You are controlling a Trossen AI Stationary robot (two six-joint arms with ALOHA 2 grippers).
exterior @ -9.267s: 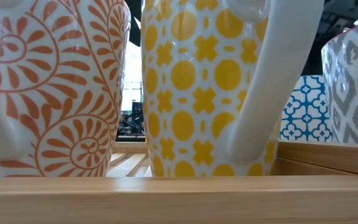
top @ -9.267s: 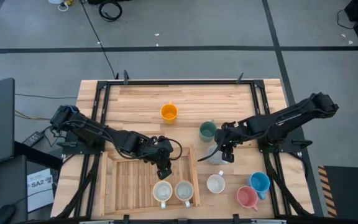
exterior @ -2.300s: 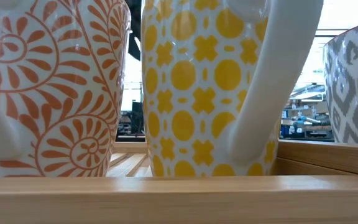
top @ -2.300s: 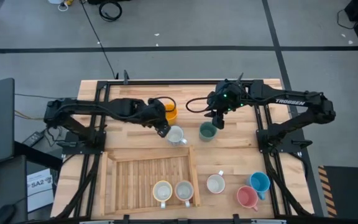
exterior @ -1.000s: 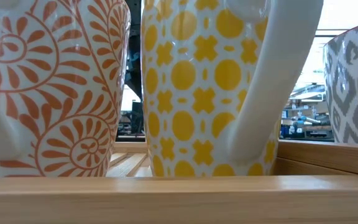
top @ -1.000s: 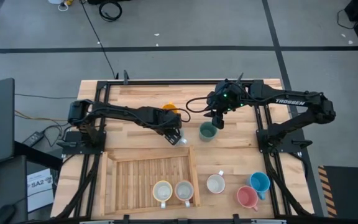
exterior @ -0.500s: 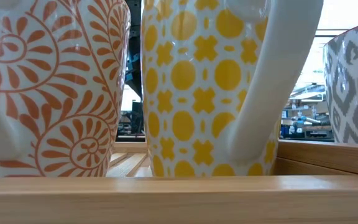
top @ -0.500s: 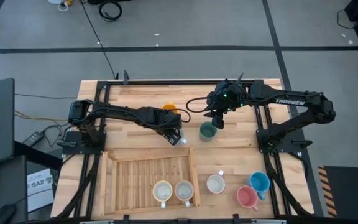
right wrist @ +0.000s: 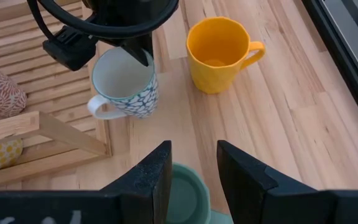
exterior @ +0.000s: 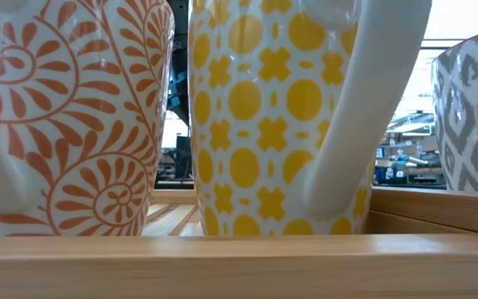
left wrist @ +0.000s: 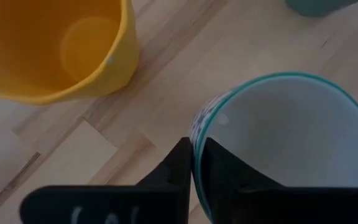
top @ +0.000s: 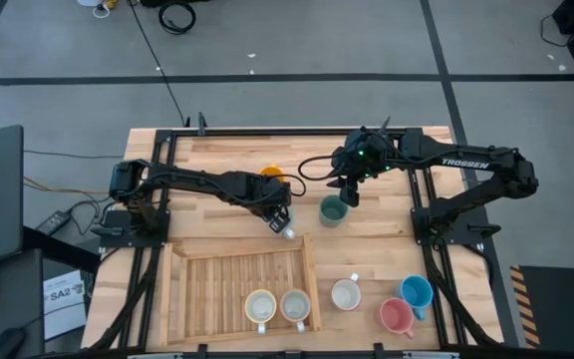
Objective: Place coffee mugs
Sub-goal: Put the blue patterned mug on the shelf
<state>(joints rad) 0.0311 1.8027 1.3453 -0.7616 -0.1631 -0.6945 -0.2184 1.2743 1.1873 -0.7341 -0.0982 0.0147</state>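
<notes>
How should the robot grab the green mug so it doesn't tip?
Probably by the rim, coming straight down. The green mug stands upright with its mouth open to the top, and the right gripper hangs open just above it, fingers spread over the mug's edge. One finger inside and one outside the wall would pinch it, as the left gripper does with the white patterned mug.

even bright light, soft shadows; low view backlit, near mugs sharp.

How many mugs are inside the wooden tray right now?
2, at the tray's near edge: a cream mug and a pale mug beside it. The left end effector grips a white mug just beyond the far rim.
</notes>
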